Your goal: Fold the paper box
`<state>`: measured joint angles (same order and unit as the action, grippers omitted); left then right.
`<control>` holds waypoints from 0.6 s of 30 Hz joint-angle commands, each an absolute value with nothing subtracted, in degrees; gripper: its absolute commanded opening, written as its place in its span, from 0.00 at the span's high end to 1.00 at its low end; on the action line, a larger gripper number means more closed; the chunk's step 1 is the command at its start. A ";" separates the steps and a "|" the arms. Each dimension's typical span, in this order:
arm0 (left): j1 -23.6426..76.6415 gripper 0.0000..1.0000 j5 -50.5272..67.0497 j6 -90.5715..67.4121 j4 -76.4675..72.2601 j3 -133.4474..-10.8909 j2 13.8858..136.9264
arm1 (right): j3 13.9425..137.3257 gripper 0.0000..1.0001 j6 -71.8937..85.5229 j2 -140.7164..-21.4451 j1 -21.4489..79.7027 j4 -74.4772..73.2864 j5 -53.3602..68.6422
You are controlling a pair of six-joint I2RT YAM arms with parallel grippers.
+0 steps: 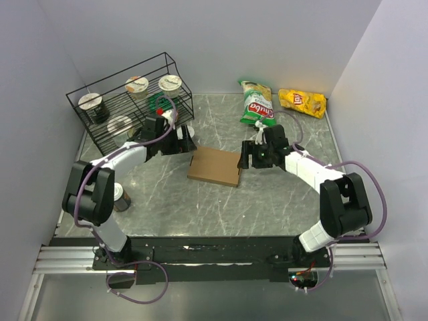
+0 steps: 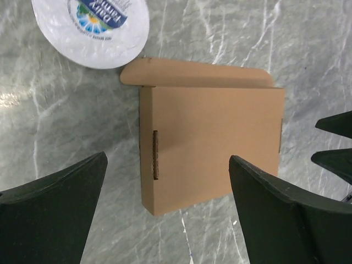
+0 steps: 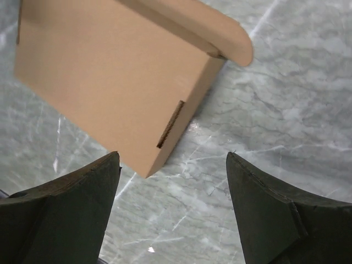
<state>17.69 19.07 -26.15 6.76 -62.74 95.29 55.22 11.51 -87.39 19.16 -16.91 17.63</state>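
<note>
Left pincer (image 2: 168, 159) and right pincer (image 3: 173, 157) gape empty, flanking the paper box (image 1: 215, 166) (rack (image 1: 117, 75) visible only overhead).

The grey marbled stone bench (image 1: 200, 207) carries a flat brown corrugated cardboard paper box (image 1: 215, 166), lying between the left hand (image 1: 189, 143) and the right hand (image 1: 247, 155). Beyond the right hand lie a green chip bag (image 1: 257, 103) and a yellow chip bag (image 1: 302, 101). A black wire rack (image 1: 80, 117) stands to the left of the left hand, and a white round foil-lidded cup (image 2: 91, 27) sits near that hand.

1 paper box (image 1: 215, 166), 2 chip bags (image 1: 257, 103), 4 racked cups (image 1: 137, 84).
</note>
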 commanded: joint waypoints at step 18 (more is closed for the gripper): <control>16.79 0.01 21.71 -33.31 -12.91 -53.72 96.61 | 56.25 0.30 21.09 -102.38 16.00 -2.55 26.37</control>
